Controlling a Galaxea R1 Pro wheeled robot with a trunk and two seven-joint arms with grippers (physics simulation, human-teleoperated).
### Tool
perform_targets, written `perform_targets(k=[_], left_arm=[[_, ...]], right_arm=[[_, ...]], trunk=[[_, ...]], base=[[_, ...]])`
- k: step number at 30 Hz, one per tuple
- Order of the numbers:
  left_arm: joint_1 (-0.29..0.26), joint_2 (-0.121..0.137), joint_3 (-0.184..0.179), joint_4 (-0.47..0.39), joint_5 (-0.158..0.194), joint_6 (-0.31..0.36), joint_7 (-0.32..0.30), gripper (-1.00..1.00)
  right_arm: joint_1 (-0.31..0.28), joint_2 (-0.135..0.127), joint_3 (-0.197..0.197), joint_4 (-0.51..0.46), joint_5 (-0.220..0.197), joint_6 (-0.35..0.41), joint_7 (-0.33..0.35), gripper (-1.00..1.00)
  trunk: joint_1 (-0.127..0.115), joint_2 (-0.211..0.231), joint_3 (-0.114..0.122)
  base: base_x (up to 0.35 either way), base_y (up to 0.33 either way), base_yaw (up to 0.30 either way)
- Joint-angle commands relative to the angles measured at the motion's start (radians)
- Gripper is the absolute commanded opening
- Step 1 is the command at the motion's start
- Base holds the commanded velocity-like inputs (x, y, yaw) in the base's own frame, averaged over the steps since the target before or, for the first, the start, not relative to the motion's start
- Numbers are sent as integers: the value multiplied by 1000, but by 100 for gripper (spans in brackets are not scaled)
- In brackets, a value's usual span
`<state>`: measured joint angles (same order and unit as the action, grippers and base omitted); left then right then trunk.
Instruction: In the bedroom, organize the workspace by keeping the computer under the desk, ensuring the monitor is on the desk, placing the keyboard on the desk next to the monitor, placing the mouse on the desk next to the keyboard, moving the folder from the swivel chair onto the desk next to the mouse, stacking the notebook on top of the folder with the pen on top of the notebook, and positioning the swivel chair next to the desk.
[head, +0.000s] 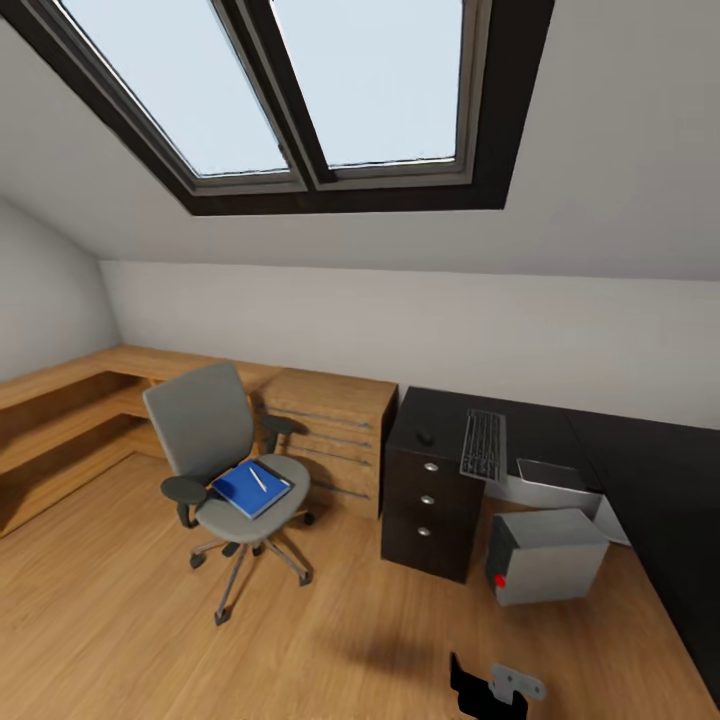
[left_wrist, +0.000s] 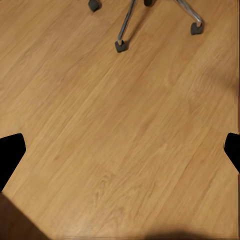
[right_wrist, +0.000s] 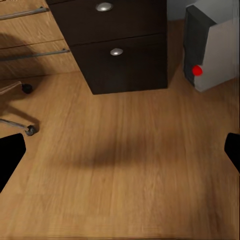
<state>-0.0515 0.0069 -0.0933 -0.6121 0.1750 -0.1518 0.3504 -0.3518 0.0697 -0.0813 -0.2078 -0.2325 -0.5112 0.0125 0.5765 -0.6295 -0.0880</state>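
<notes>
Bedroom under a sloped ceiling with skylight windows (head: 300, 90). At 9 o'clock from the worktop (head: 545, 432), swivel chair (head: 205, 425) on the wooden floor (head: 110, 610), well apart from the black drawers. On its seat: blue folder (head: 238, 490), with white pen (head: 258, 479) lying on top. On the worktop: keyboard (head: 483, 444), with mouse (head: 425, 437) just beside it at 9 o'clock. Computer (head: 545, 556) on the floor at 3 o'clock from the drawers, red button facing out. Wooden drawer chest (head: 335, 440) between chair and worktop. Left hand (left_wrist: 120, 152) open above bare floor near the chair's casters. Right hand (right_wrist: 120, 150) open too, over floor before the drawers and computer.
</notes>
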Motion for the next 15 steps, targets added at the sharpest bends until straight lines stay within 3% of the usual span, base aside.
perform_targets(k=[1,6,15], left_arm=[[-1,1,-7,0,11,-5,7,100],[-1,2,-7,0,12,-6,7,100],[-1,2,-6,0,12,-6,9,100]], right_arm=[[-1,1,-8,1,4,-3,1,100],[-1,1,-8,1,4,-3,1,100],[-1,2,-8,2,4,-3,1,100]], trunk=[[0,-2,-2],[0,-2,-2],[-35,61,26]], base=[[-134,0,-205],[-57,0,-105],[-9,0,-17]])
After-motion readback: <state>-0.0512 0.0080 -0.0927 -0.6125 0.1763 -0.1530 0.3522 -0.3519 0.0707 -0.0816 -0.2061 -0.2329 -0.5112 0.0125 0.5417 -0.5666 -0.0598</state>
